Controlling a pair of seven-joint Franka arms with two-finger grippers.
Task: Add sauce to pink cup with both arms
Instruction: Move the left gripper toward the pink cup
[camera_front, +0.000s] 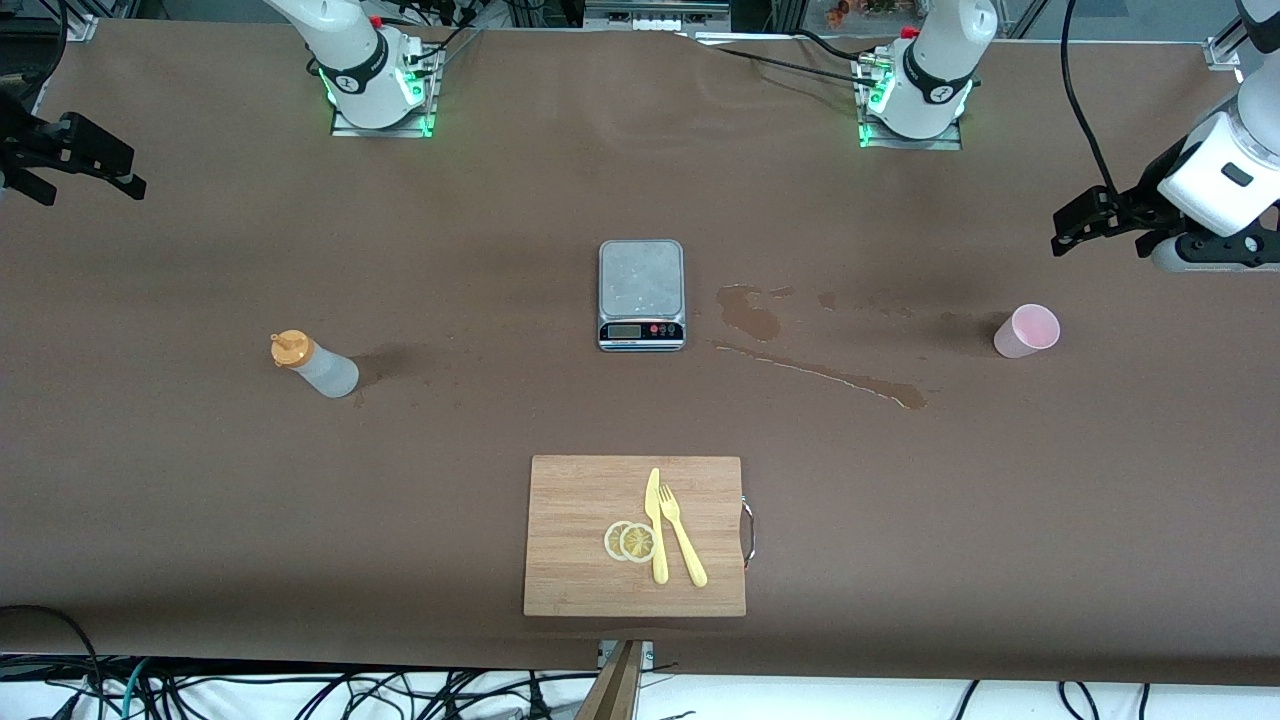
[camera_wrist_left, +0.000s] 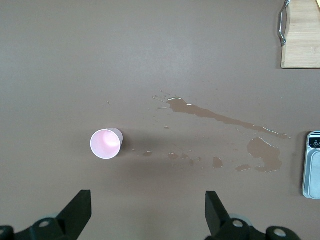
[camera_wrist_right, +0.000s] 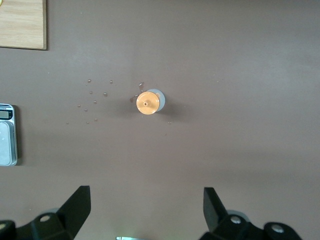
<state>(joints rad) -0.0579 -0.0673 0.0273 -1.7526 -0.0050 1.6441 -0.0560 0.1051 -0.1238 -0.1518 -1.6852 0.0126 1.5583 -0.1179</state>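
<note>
The sauce bottle (camera_front: 315, 365), whitish with an orange cap, stands on the brown table toward the right arm's end. It shows from above in the right wrist view (camera_wrist_right: 148, 102). My right gripper (camera_front: 125, 175) is open and empty, up in the air over that end of the table; its view (camera_wrist_right: 146, 197) shows the jaws wide apart. The pink cup (camera_front: 1027, 331) stands upright toward the left arm's end and shows in the left wrist view (camera_wrist_left: 106, 143). My left gripper (camera_front: 1068, 228) is open and empty, high over the table near the cup (camera_wrist_left: 147, 200).
A silver scale (camera_front: 641, 292) sits mid-table. Brown spilled liquid (camera_front: 750, 315) streaks from the scale toward the cup. A wooden cutting board (camera_front: 570, 500) nearer the front camera carries two lemon slices (camera_front: 630, 541), a yellow knife (camera_front: 656, 525) and a fork (camera_front: 682, 535).
</note>
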